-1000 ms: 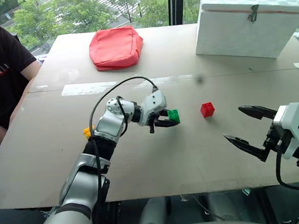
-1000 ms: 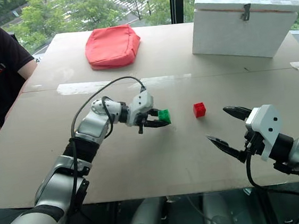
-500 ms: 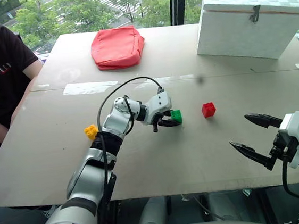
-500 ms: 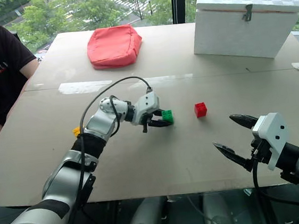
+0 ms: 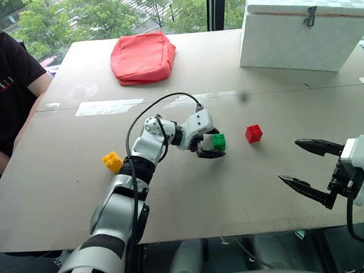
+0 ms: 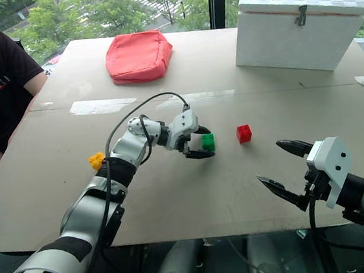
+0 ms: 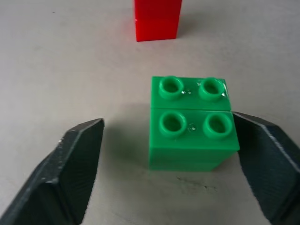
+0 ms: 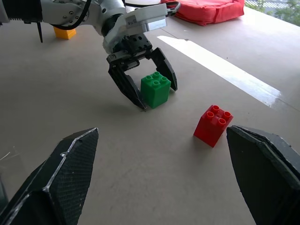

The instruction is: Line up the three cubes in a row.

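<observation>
Release: left gripper (image 5: 213, 146) has just spread off the green cube (image 5: 219, 142), parked left of the red cube (image 5: 253, 133); yellow cube (image 5: 112, 161) remains far left; right gripper (image 5: 309, 169) gapes empty.

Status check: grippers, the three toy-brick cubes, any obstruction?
Left gripper open around green studded plastic cube, cube on table. Right gripper open, empty. Red studded cube beside green; yellow studded cube apart. Nothing in the way.

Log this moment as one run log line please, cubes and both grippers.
left gripper: open around green cube, on table | red cube: right of green, apart | yellow cube: far left | right gripper: open, empty
</observation>
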Motion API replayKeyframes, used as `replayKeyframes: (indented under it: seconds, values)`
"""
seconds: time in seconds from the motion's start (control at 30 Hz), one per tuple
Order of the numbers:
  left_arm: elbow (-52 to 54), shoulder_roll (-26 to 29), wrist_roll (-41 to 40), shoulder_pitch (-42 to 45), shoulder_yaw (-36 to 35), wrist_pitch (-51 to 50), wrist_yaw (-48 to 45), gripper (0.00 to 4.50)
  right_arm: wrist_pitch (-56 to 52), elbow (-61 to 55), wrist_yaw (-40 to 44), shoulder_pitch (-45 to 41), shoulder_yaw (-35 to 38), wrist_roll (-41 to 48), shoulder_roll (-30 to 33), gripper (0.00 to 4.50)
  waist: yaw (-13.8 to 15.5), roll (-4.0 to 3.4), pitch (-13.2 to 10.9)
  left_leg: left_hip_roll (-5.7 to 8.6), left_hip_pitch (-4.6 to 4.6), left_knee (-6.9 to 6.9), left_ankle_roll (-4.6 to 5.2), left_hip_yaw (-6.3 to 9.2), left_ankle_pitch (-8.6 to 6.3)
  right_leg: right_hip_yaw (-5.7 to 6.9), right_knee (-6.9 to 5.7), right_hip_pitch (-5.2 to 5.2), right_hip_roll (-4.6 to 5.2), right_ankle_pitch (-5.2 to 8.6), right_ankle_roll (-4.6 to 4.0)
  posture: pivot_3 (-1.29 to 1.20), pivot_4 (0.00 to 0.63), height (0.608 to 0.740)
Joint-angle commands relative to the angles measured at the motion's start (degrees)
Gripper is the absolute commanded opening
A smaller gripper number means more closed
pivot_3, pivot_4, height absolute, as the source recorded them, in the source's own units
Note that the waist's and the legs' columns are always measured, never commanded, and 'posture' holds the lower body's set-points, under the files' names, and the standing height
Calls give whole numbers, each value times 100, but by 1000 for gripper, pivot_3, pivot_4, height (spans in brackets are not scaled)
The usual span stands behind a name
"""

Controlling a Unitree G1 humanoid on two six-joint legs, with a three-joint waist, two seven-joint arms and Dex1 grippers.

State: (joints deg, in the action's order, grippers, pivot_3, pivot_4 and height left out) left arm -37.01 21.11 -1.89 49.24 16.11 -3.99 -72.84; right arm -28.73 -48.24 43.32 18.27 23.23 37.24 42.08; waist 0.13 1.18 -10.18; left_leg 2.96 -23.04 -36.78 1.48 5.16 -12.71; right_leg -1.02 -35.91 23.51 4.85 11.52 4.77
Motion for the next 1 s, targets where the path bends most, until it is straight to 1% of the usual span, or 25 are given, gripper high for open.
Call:
replayKeyframes:
  seconds: [0.03, 0.1, 0.17, 0.2, 0.27, 0.33, 0.4, 0.5, 0.57, 0.67, 0.7, 0.77, 0.83, 1.0]
  values:
    - [1779, 627, -675, -586, -548, -990, -221, 4347, 117, 58, 45, -400, -30, 217, 54, 4500, -103, -2, 1, -5, 3, 3, 0, 5, 0, -5, -1, 1, -1, -2, -4, 0, 150, 740]
    - [2890, 1029, -1191, -1108, -997, -1775, -132, 4347, 110, 213, 163, -759, -218, 380, 87, 4500, -105, -3, 1, -8, 8, 7, 0, 5, 0, -9, -2, 0, -3, -10, -18, 0, 150, 740]
    - [3917, 1442, -1862, -1609, -1724, -2933, 167, 4347, 62, 438, 421, -1258, -451, 630, 172, 4500, -160, -5, -1, -14, 11, 7, -1, -3, -1, -14, -1, 5, -7, -10, -18, 0, 150, 740]
    - [4322, 1639, -2132, -1858, -2101, -3425, 350, 4347, 35, 549, 590, -1499, -559, 752, 229, 4500, -179, -3, -3, -14, 11, 8, -1, 0, -1, -10, -3, 3, -2, -10, -19, 0, 150, 740]
    - [4859, 1942, -2464, -2321, -2739, -4077, 734, 4347, 1, 740, 907, -1861, -728, 949, 328, 4500, -188, -2, -3, -17, 11, 8, -1, 2, -1, -6, -3, 5, -4, -9, -17, 0, 150, 740]
    - [5241, 2267, -2359, -3073, -3417, -4239, 1121, 4347, 21, 967, 1336, -2238, -940, 1141, 403, 4500, -197, -4, -2, -18, 15, 10, -1, 8, -1, -1, -2, 2, -4, 2, 0, 0, 150, 740]
    - [5475, 2399, -2297, -3688, -3977, -4376, 1508, 4347, 71, 1159, 1684, -2493, -1163, 1101, 495, 4500, -177, -4, -2, -14, 21, 21, -1, -1, -1, -8, 0, 2, 1, 0, -4, 0, 150, 740]
    - [5613, 2501, -2150, -4522, -4520, -4291, 1845, 4347, 81, 1186, 1868, -2571, -1414, 990, 549, 4500, -89, -1, -2, -12, 19, 22, -1, -1, -1, -6, 4, 4, 3, -9, -20, 0, 150, 740]
    - [5562, 2531, -2040, -4828, -4663, -4319, 2141, 4347, 56, 1082, 1799, -2568, -1563, 934, 516, 4500, -36, 0, -2, -13, 16, 23, -2, 2, -2, -4, 5, 6, 5, -8, -22, 0, 150, 740]
    - [5639, 2294, -2097, -4844, -4829, -4784, 2853, 4347, 77, 983, 1709, -2568, -1702, 848, 481, 4500, 72, 0, -2, -12, 15, 23, -3, 5, -2, 1, 5, 5, 7, 4, -35, 0, 150, 740]
    - [5772, 2178, -2173, -4855, -4856, -4923, 3038, 4347, 92, 975, 1704, -2563, -1719, 827, 483, 4500, 76, 1, -1, -12, 17, 23, -3, 4, -2, 0, 4, 5, 9, 14, -22, 0, 150, 740]
    - [6047, 1829, -2194, -4858, -4883, -5162, 3547, 4347, 115, 954, 1696, -2568, -1749, 790, 484, 4500, 79, 1, -1, -9, 17, 21, -3, 4, -2, 1, 5, 5, 12, 14, -22, 0, 150, 740]
    - [6257, 1355, -2246, -4749, -4986, -5483, 4111, 4347, 135, 922, 1650, -2617, -1775, 762, 448, 4500, 73, 4, 1, -7, 16, 21, -4, 1, -2, -3, 6, 3, 14, -6, -21, 0, 150, 740]
    - [6677, 569, -2317, -4587, -4962, -5829, 4993, 4347, 210, 1005, 1692, -2650, -1792, 656, 431, 4500, 65, 9, 3, -9, 16, 22, -5, 3, -2, -2, 3, 5, 7, -11, -22, 0, 150, 740]
